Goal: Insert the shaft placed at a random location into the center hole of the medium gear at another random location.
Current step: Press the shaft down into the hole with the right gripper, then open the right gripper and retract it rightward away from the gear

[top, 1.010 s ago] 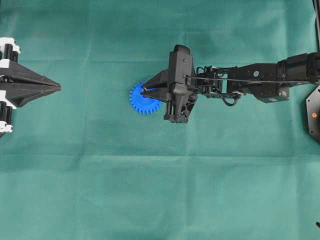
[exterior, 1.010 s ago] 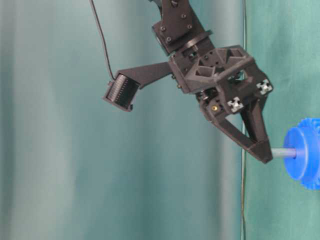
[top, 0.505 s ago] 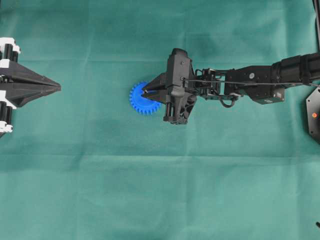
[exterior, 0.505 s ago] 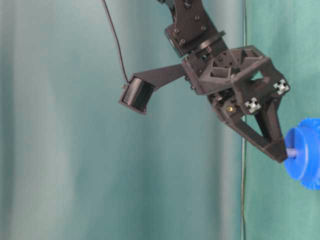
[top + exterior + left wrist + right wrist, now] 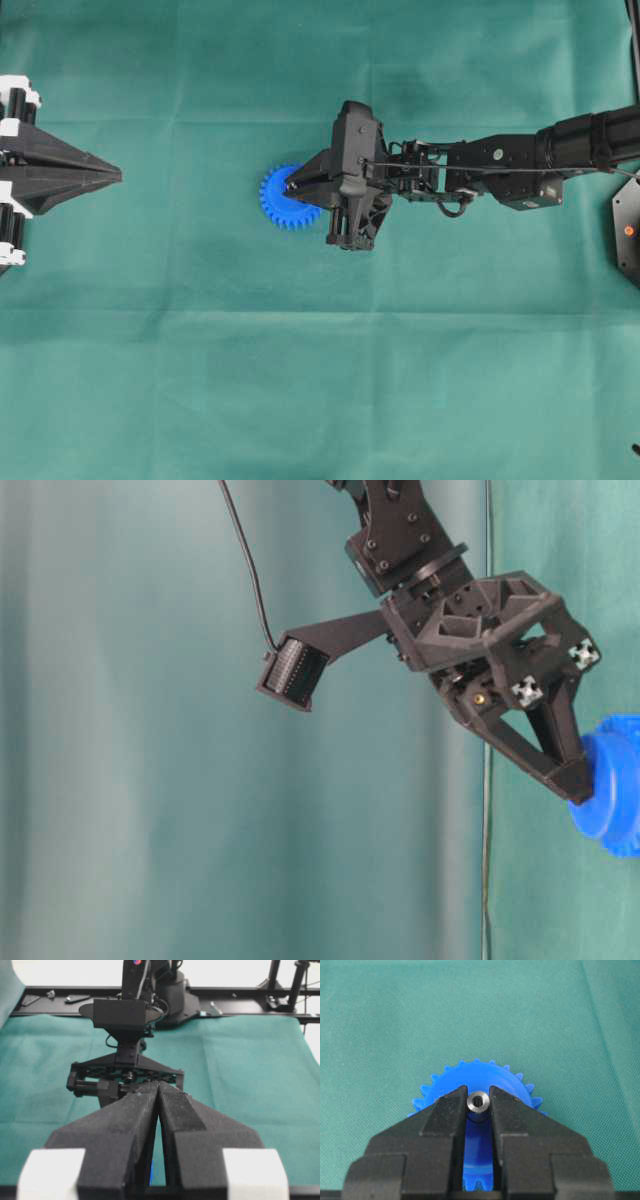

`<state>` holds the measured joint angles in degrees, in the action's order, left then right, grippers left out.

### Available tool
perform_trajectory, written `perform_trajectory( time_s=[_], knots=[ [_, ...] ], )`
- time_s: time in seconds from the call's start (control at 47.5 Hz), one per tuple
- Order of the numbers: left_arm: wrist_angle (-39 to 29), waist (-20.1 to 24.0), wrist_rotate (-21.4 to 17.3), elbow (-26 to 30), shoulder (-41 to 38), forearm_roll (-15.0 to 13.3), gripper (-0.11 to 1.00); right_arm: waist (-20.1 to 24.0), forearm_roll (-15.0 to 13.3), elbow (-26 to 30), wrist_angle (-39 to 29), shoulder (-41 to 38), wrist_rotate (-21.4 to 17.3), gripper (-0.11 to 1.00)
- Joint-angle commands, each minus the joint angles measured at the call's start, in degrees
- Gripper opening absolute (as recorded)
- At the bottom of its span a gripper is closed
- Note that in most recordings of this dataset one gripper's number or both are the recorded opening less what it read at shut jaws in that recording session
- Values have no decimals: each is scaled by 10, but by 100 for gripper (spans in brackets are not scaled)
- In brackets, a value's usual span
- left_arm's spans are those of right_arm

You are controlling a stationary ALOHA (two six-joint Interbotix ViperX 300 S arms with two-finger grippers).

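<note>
The blue medium gear point(image 5: 283, 199) lies flat on the green cloth left of the middle. My right gripper point(image 5: 291, 186) stands over its hub, shut on the shaft point(image 5: 478, 1101), a silvery pin seen end-on between the two black fingertips point(image 5: 451, 1108). In the table-level view the fingertips point(image 5: 580, 785) rest against the gear's hub point(image 5: 612, 798), and no length of shaft shows between them. The center hole is hidden under the shaft and fingers. My left gripper point(image 5: 113, 175) stays at the left edge, far from the gear, shut with nothing in it; its tips point(image 5: 158, 1088) meet.
Green cloth point(image 5: 320, 380) covers the whole table. The right arm point(image 5: 500, 165) reaches in from the right edge. A black fixture point(image 5: 628, 228) sits at the right edge, and a black frame rail point(image 5: 240, 1005) runs along the table's far side.
The right gripper has gone down onto the gear. The stretch of shaft that showed between fingertips and hub has shrunk to nothing. The left arm has not moved.
</note>
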<state>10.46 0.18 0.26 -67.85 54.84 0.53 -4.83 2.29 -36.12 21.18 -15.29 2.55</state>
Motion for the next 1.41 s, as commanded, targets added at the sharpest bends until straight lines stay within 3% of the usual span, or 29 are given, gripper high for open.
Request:
perform_trajectory(
  time_s=[0.0, 0.421, 0.652, 0.694, 0.842, 1.389],
  knots=[
    [2, 0, 0, 13, -4, 2, 0, 0, 2, 8, 8, 7, 2, 13],
    [-2, 1, 0, 13, -4, 2, 0, 0, 2, 9, 20, 7, 0, 17],
    [-2, 1, 0, 14, -4, 2, 0, 0, 2, 11, 21, 8, 0, 84],
    [-2, 1, 0, 14, -5, 2, 0, -1, 1, 11, 21, 8, 0, 91],
    [-2, 0, 0, 14, -5, 2, 0, 0, 2, 11, 19, 23, 0, 83],
    [-2, 1, 0, 14, -5, 2, 0, 0, 0, 5, -22, 126, 4, 84]
  ],
)
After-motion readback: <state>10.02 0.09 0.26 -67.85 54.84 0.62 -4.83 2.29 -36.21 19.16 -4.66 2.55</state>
